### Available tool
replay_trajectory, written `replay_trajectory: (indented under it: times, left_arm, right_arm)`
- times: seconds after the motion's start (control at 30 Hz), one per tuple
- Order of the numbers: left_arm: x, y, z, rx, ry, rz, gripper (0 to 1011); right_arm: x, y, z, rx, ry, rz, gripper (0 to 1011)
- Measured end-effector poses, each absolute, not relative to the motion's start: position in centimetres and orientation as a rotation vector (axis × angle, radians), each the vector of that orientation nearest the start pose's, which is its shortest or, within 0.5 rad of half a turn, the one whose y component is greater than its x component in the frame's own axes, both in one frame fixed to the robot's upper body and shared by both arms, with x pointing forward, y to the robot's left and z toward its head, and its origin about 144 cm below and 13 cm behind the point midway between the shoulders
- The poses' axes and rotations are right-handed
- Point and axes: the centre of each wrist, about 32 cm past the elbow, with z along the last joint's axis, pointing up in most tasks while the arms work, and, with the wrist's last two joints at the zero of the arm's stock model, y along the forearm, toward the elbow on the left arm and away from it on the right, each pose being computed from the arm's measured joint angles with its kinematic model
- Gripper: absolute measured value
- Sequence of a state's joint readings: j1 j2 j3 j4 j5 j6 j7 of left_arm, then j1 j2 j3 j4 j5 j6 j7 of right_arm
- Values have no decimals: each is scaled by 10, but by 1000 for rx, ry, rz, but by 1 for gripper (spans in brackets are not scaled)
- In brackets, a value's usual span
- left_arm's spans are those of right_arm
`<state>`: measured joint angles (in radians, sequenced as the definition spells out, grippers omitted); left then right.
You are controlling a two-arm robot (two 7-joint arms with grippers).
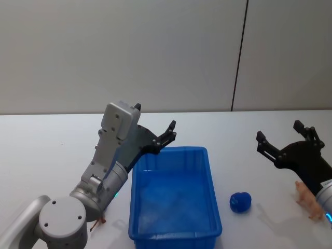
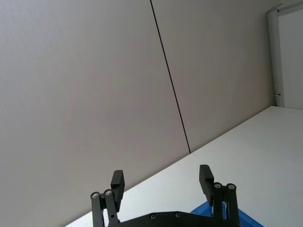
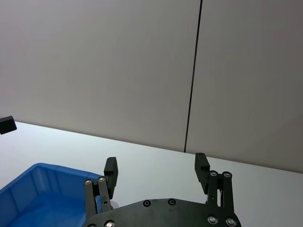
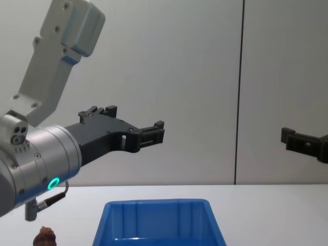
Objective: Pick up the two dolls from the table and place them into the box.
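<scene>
White table point(image 1: 46, 150), grey wall point(image 1: 155, 52) behind. Head: box point(image 1: 174, 241) sitting front-centre; pink doll point(image 1: 310, 203) lying far right, by my right gripper point(image 1: 280, 132); my left gripper point(image 1: 154, 120) hovering over box's far-left corner. Wrists: both my jaws gaping wide, gripping nothing. Chest: brown doll point(image 4: 45, 237) sitting on table left of box.

no readable text, labels, brands, numbers or signs on anything in view
</scene>
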<state>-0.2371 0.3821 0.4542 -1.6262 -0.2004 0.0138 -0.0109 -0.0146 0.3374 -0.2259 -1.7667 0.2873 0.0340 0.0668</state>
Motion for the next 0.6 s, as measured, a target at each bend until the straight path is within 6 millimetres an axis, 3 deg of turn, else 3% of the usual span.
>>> replay_trajectory:
  times: [0.6]
  left_arm:
    - [492, 198, 1204, 61, -268, 1124, 1001]
  right_arm:
    - [443, -237, 1189, 26, -75, -1229, 1001]
